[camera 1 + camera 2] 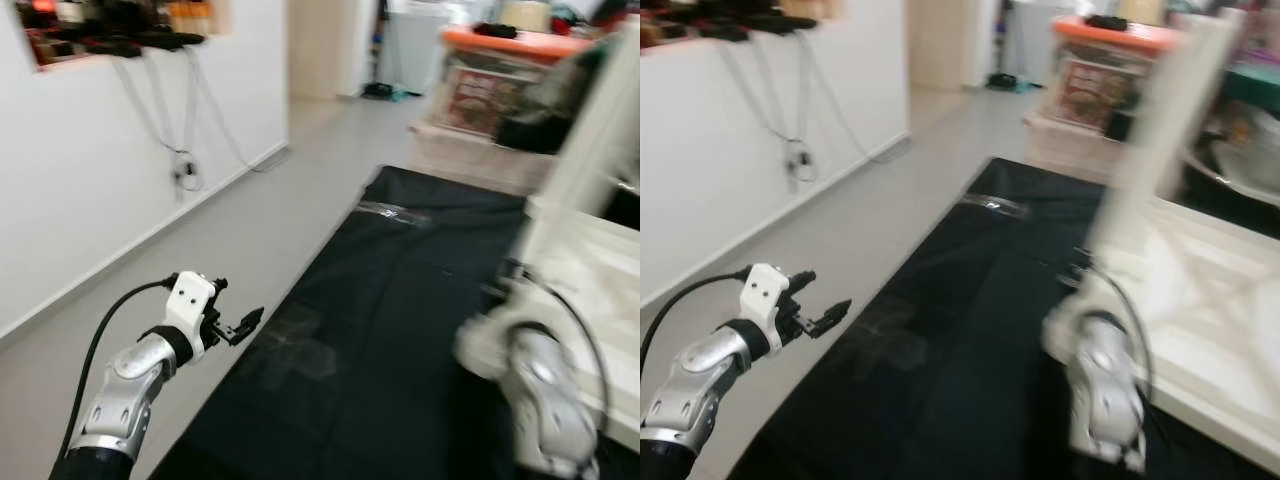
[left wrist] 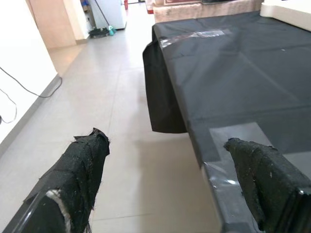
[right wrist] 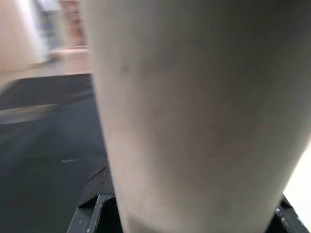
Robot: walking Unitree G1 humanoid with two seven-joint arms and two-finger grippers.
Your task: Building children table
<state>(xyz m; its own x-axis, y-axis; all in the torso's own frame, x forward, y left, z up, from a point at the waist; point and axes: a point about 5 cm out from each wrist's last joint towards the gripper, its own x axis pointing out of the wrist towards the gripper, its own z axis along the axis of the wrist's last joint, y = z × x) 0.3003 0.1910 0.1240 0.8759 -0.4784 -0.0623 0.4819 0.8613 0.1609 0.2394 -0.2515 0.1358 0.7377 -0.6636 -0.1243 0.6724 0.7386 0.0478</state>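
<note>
1 white table leg [image 1: 1145, 130] stood upright at the black-covered counter's [image 1: 400, 300] right side, gripped by the right end effector [image 1: 1080, 275] beside 1 white tabletop [image 1: 1210, 290]; the left end effector [image 1: 240, 325] gaped wide off the counter's left edge

A grey tiled floor [image 1: 260, 210] runs beside a white wall [image 1: 90, 170], where cables [image 1: 185, 165] hang from a cluttered shelf [image 1: 110, 35]. Farther back stands a box with an orange lid [image 1: 510, 42].
</note>
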